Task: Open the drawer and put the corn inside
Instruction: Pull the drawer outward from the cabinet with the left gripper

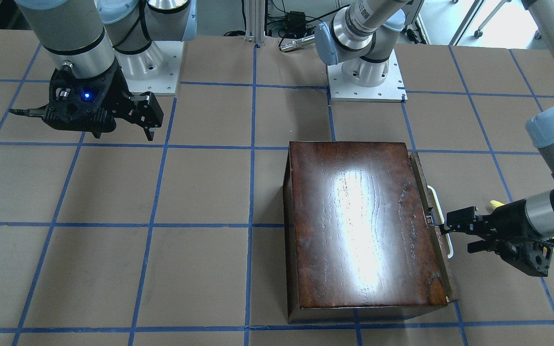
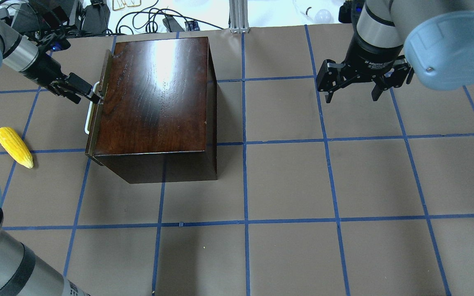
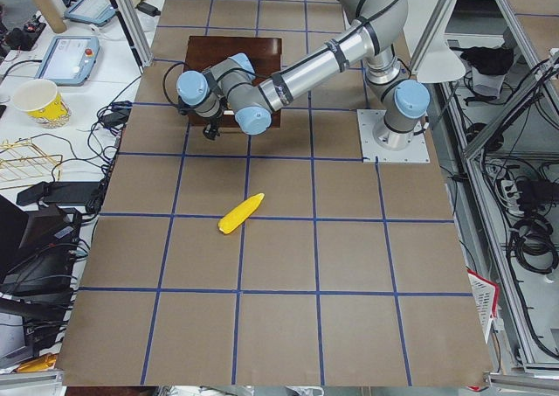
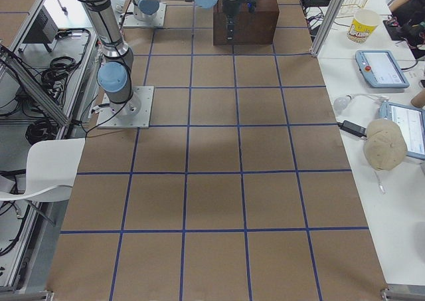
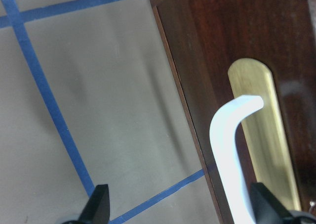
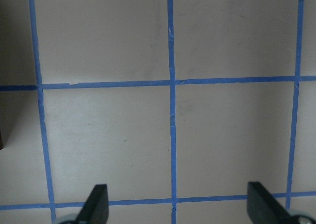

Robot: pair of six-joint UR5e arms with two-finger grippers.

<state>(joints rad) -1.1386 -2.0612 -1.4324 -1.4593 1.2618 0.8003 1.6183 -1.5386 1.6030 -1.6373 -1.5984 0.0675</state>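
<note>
The dark glossy box point(image 2: 154, 90) stands at the table's left. Its drawer front point(image 2: 99, 111) faces left and lies against the box, with the white handle point(image 2: 89, 119) on it. My left gripper point(image 2: 91, 93) is open at the handle's far end. In the left wrist view the handle point(image 5: 227, 150) runs between the spread fingertips point(image 5: 98, 204), which hold nothing. The yellow corn point(image 2: 14, 146) lies on the table left of the box, nearer to me than that gripper. My right gripper point(image 2: 352, 88) is open and empty, above the table at the far right.
The table is brown paper with a blue tape grid point(image 2: 245, 139). The two arm bases point(image 1: 366, 72) stand at the robot's side of the table. Cables and gear lie beyond the far edge point(image 2: 150, 20).
</note>
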